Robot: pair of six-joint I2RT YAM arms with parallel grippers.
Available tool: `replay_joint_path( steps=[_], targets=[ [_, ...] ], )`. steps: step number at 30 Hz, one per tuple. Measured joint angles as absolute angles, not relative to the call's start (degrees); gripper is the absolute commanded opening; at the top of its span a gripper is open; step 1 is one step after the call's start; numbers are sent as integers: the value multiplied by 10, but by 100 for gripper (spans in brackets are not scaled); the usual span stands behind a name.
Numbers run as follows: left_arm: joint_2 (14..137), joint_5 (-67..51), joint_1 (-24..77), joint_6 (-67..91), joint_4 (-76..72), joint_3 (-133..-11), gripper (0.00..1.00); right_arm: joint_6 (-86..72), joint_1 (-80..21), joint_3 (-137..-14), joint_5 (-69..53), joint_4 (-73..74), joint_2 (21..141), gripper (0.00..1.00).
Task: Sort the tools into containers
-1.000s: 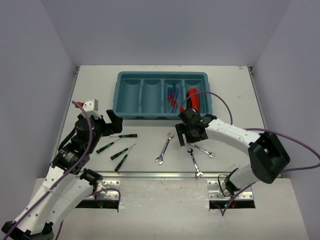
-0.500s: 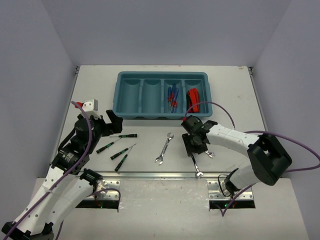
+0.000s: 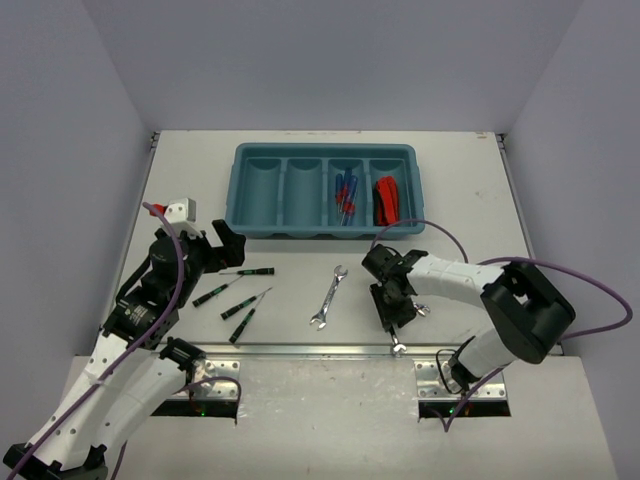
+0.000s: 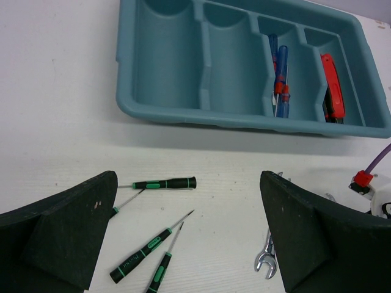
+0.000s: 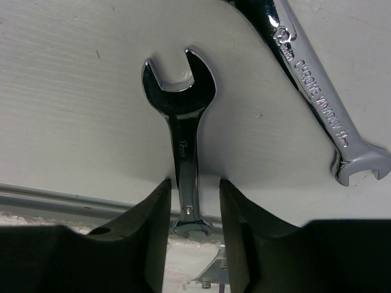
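The teal tray (image 3: 240,190) stands at the back, with blue-handled screwdrivers (image 3: 345,195) in its third compartment and red-and-black pliers (image 3: 385,200) in its fourth. Its two left compartments hold nothing. My right gripper (image 3: 390,305) is low over a silver wrench (image 5: 182,122), open, its jaws straddling the shaft with a gap on the right side. A second wrench (image 5: 317,104) lies just right of it. A third wrench (image 3: 328,297) lies in the middle. Several black-and-green precision screwdrivers (image 3: 240,306) lie below my left gripper (image 3: 222,250), which is open wide and empty.
A metal rail (image 3: 300,349) runs along the near table edge, just behind the straddled wrench's near end. Purple cables (image 3: 450,225) loop off both arms. Grey walls close in the table's sides and back.
My right gripper has moved from beside the tray's near rim toward the near edge and come down over the wrench. The left arm has not moved.
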State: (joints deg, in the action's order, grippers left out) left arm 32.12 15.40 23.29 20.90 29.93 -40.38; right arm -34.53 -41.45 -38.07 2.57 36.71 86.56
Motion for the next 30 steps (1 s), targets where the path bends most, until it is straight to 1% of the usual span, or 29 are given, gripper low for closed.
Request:
replay_joint_path(
  steps=[4, 7, 10, 11, 12, 13, 16, 30],
  targets=[
    [321, 154, 233, 209, 299, -404, 100, -345, -415, -394, 19, 379, 885, 20],
    [321, 154, 233, 209, 299, -404, 100, -345, -415, -398, 11, 379, 892, 19],
    [321, 154, 233, 209, 299, -404, 100, -344, -415, -402, 9, 382, 896, 15],
    [321, 154, 233, 209, 299, -404, 100, -344, -415, -405, 9, 384, 900, 13],
    [321, 154, 233, 209, 299, -404, 100, -343, -415, -408, 9, 387, 904, 8],
    [321, 154, 233, 209, 299, -404, 100, -343, -415, -410, 9, 389, 907, 5],
    [321, 153, 233, 209, 299, -404, 100, -340, -415, -413, 9, 392, 912, 0],
    [321, 148, 233, 209, 299, -404, 100, -327, -415, -408, 4, 386, 900, 0]
  ],
)
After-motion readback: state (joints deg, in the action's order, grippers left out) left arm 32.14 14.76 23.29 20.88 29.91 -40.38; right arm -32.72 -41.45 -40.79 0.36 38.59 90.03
